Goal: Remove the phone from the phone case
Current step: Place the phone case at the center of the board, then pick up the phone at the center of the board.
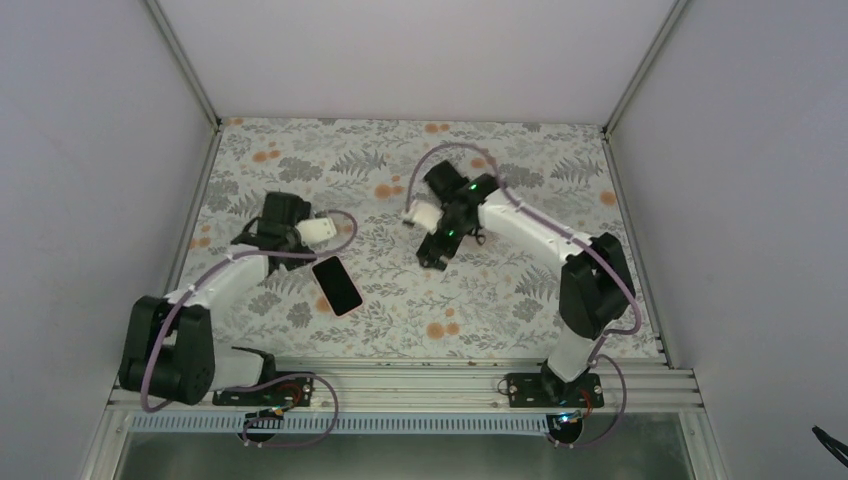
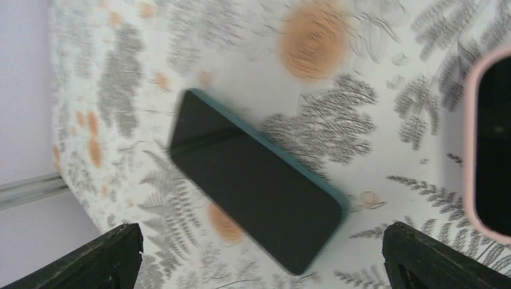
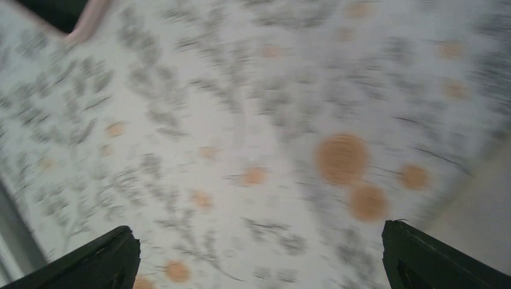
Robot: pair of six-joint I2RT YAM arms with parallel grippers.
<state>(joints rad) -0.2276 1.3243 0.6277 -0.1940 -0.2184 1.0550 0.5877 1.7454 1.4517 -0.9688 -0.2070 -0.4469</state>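
Observation:
In the left wrist view a dark-screened phone (image 2: 256,183) with a teal edge lies flat on the floral table. A pink case (image 2: 487,144) with a dark inside shows at the right edge; I cannot tell what it holds. My left gripper (image 2: 265,259) is open and empty, hovering above the phone. In the top view the pink-rimmed slab (image 1: 337,285) lies right of the left gripper (image 1: 270,228), and the teal phone is hidden under that arm. My right gripper (image 1: 435,250) is open and empty over bare table (image 3: 262,259). A pink corner (image 3: 84,18) shows at its top left.
The floral table cover (image 1: 400,320) runs to metal rails (image 1: 400,380) at the near edge. Grey walls close in the left, right and back. The left wrist view shows the wall and a rail (image 2: 30,186) at its left. Both wrist views are blurred.

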